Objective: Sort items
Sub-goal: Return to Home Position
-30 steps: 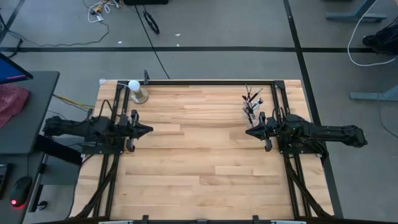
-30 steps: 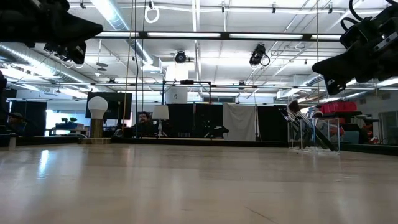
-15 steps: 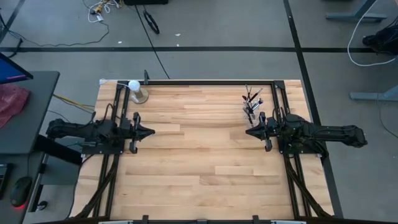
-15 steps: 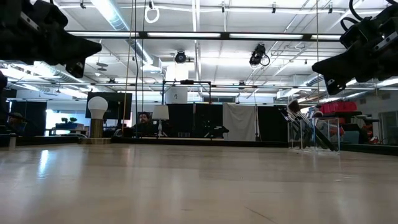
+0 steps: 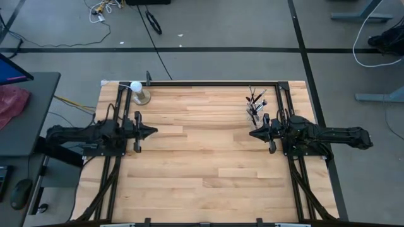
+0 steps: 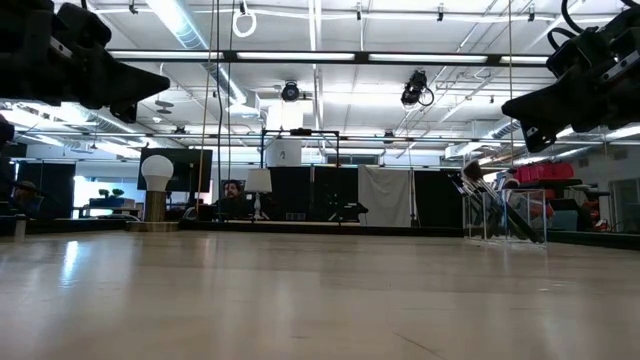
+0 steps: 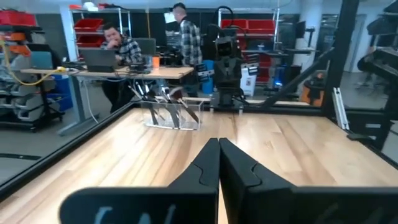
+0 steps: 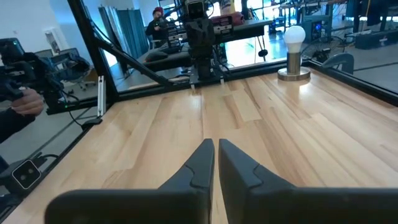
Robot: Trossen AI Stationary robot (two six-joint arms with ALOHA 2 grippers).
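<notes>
The items, thin dark brushes and sticks, stand leaning in a small clear holder near the table's far right corner; the low view shows them too. My left gripper hovers shut at the table's left side, pointing level toward the right. My right gripper hovers shut at the right side, just nearer than the items, pointing level toward the left. Neither holds anything. Both wrist views show each pair of fingers together: the left gripper and the right gripper.
A white ball on a metallic base stands at the table's far left corner, also seen in the right wrist view. A black frame rail runs along the far edge. Bare wooden tabletop lies between the two grippers. People sit at desks beyond the table.
My left gripper has sunk a little toward the table and rolled slightly, staying shut.
</notes>
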